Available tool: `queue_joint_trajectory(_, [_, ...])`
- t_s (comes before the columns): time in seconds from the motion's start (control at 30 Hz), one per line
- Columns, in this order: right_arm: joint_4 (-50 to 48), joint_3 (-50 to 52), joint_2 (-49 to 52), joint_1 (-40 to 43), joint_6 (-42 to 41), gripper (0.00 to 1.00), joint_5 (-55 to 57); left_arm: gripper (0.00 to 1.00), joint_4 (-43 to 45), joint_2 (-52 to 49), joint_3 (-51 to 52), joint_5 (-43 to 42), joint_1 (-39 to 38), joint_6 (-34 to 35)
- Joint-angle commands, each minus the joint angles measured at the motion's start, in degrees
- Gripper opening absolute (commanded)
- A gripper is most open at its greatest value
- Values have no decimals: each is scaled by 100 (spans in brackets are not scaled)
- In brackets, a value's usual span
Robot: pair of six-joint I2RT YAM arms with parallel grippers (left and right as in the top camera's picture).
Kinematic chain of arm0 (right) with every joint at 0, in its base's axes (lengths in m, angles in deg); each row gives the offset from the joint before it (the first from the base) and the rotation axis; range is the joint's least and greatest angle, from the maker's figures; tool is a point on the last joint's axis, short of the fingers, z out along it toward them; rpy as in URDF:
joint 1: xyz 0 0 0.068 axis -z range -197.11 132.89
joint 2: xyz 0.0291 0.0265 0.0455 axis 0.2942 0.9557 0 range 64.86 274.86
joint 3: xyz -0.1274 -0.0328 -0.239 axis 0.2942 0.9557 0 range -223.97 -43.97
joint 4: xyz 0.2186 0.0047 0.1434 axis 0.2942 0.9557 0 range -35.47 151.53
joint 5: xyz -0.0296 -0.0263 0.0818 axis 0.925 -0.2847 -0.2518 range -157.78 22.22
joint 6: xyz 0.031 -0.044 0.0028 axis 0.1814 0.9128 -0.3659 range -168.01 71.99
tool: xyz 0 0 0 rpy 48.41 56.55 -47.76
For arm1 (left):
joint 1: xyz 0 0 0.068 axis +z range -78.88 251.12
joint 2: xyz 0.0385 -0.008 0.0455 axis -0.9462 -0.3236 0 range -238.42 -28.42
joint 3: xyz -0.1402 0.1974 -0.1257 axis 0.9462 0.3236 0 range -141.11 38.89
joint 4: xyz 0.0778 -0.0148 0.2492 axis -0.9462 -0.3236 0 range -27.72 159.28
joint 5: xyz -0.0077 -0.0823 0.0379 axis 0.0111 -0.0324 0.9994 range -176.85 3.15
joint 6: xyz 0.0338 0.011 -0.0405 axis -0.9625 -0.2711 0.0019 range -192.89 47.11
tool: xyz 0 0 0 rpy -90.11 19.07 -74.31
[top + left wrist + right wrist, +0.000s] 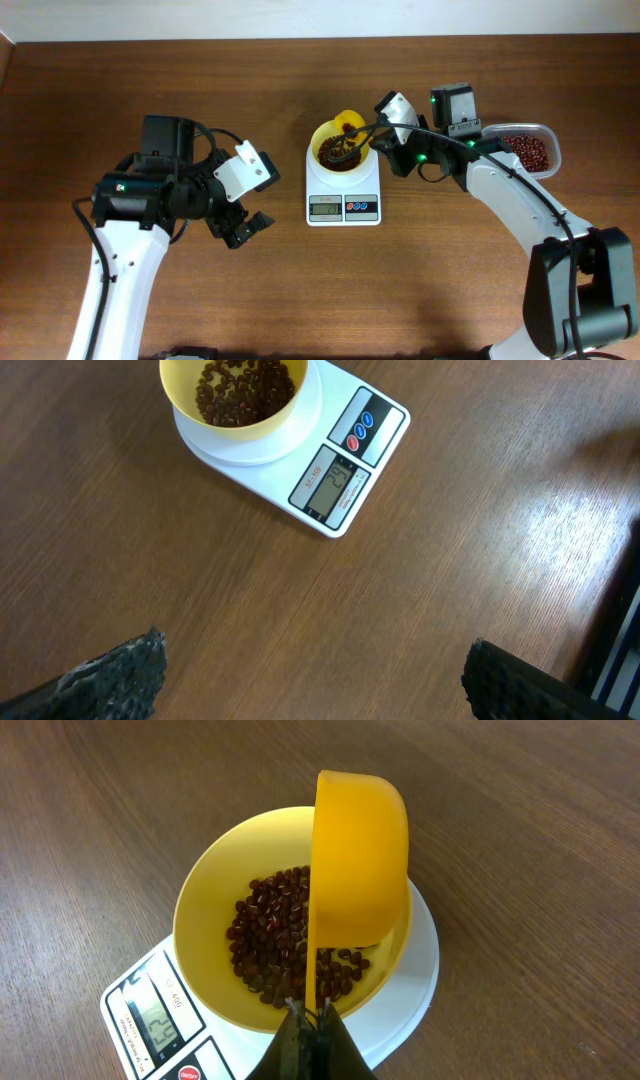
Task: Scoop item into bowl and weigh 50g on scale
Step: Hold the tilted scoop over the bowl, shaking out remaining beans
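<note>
Beans (275,935) — a loose dark red-brown heap — lie in the bottom of the pale-yellow bowl (195,920), and the bowl sits on the round platform of the white scale (343,197), near the middle of the table (200,300). Right over the bowl hangs the yellow scoop (360,850), turned up on its edge, open side toward the heap. The right gripper (310,1020) has its 2 fingers pressed together on the scoop's thin handle, pinching it. The scale's grey display (330,482) is lit, digits showing a number in the twenties, with 3 coloured buttons (360,430) beside it. Off to the right, by the right arm — the clear container (530,150), more beans inside. Over on the left, well apart from the scale, the left gripper (315,672) hovers above bare wood, fingers spread wide, holding nothing.
</note>
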Motion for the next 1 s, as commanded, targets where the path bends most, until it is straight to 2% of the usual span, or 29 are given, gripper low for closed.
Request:
queue_joint_trajectory(0.0, [-20, 31, -90, -59, 42, 4, 4, 99, 9, -26, -50, -118, 11, -111])
queue_joint_trajectory(0.97, [87, 31, -90, -57, 44, 4, -446, 99, 9, -26, -50, -118, 11, -109])
